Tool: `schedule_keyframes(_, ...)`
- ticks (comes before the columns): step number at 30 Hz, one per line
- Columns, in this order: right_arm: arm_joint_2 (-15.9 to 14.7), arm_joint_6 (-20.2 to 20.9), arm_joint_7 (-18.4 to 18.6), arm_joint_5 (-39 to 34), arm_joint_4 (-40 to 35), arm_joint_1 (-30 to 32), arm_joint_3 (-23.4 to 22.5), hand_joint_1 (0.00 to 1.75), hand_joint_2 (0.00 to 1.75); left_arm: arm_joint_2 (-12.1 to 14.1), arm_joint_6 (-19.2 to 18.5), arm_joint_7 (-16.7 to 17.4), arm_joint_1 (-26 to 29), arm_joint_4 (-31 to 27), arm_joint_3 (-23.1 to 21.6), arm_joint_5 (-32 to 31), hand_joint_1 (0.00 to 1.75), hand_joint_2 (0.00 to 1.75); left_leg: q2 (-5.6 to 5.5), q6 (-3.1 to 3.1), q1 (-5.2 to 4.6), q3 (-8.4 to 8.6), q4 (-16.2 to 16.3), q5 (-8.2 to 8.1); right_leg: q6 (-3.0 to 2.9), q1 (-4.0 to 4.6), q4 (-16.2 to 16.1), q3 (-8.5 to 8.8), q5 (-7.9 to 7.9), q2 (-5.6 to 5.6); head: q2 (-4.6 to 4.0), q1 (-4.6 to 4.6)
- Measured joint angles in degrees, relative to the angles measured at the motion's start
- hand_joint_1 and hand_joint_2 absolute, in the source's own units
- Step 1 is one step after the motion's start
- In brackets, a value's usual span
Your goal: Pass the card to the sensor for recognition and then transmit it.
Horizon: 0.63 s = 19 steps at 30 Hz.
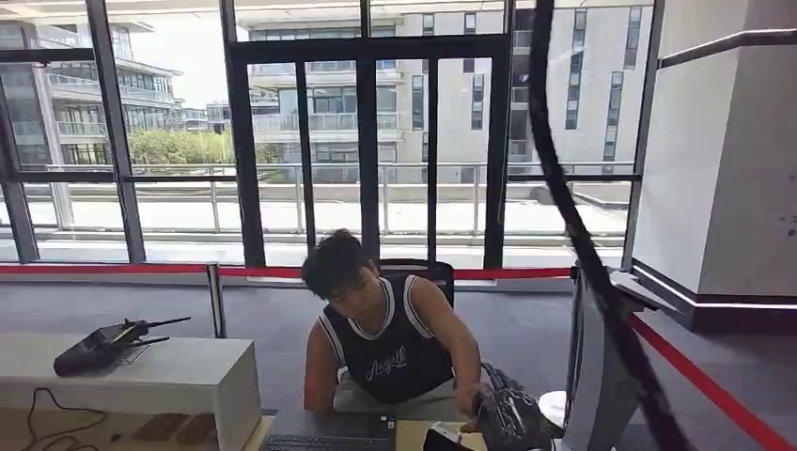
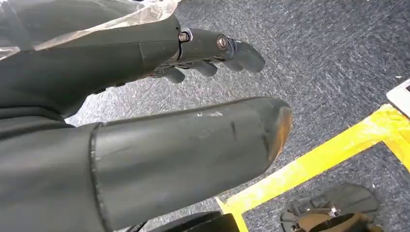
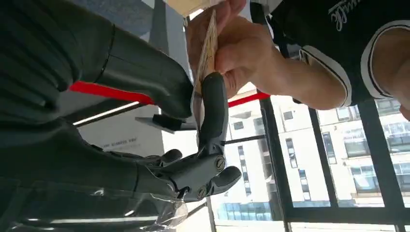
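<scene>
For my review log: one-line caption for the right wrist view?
Right hand pinches the card between thumb and finger while a person's hand grips it too.

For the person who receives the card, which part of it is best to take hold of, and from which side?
The card stands edge-on, its lower part pinched between the right hand thumb and a finger. Its free far end is the part to grip, on the flat faces, coming from the side opposite the robot's palm, as the person's hand does.

An office-building lobby: glass doors point(image 1: 367, 150), red barrier belt point(image 1: 103, 270), white counter point(image 1: 141, 376), grey carpet point(image 1: 282, 324); office blocks outside.
</scene>
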Motion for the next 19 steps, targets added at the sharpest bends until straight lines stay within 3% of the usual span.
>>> schedule_keyframes(1, 0.1, 0.0, 0.0, 0.0, 0.3, 0.0, 0.0, 0.45, 1.75, 0.0, 0.0, 0.0, 0.0, 0.0, 0.0, 0.0, 0.00, 0.00, 0.00, 0.00, 0.00, 0.00, 0.0, 0.00, 0.00, 0.00, 0.0, 0.01, 0.00, 0.00, 0.00, 0.00)
schedule_keyframes(2, 0.3, -0.1, -0.1, 0.0, 0.6, 0.0, 0.1, 0.00, 1.75, 0.0, 0.0, 0.0, 0.1, 0.0, 0.0, 0.1, 0.00, 0.00, 0.00, 0.00, 0.00, 0.00, 0.0, 0.00, 0.00, 0.00, 0.0, 0.00, 0.00, 0.00, 0.00, 0.00)
schedule_keyframes(8, 1.3, -1.6, 0.5, 0.1, 3.0, -0.2, 0.8, 0.00, 1.75, 0.0, 0.0, 0.0, 0.2, 0.0, 0.0, 0.2, 0.00, 0.00, 0.01, 0.00, 0.00, 0.00, 0.0, 0.00, 0.00, 0.00, 0.0, 0.00, 0.00, 0.00, 0.00, 0.02)
schedule_keyframes(9, 1.4, -2.1, 0.5, 0.0, 3.4, -0.2, 0.9, 0.00, 0.00, 0.0, 0.0, 0.0, 0.2, 0.0, 0.0, 0.3, 0.00, 0.00, 0.01, 0.00, 0.00, 0.00, 0.0, 0.00, 0.00, 0.00, 0.0, 0.00, 0.00, 0.00, 0.00, 0.00)
schedule_keyframes(19, 1.4, -2.6, 0.5, -0.2, 3.9, -0.3, 1.1, 0.00, 0.00, 0.0, 0.0, 0.0, 0.3, 0.0, 0.0, 0.3, 0.00, 0.00, 0.01, 0.00, 0.00, 0.00, 0.0, 0.00, 0.00, 0.00, 0.0, 0.00, 0.00, 0.00, 0.00, 0.00)
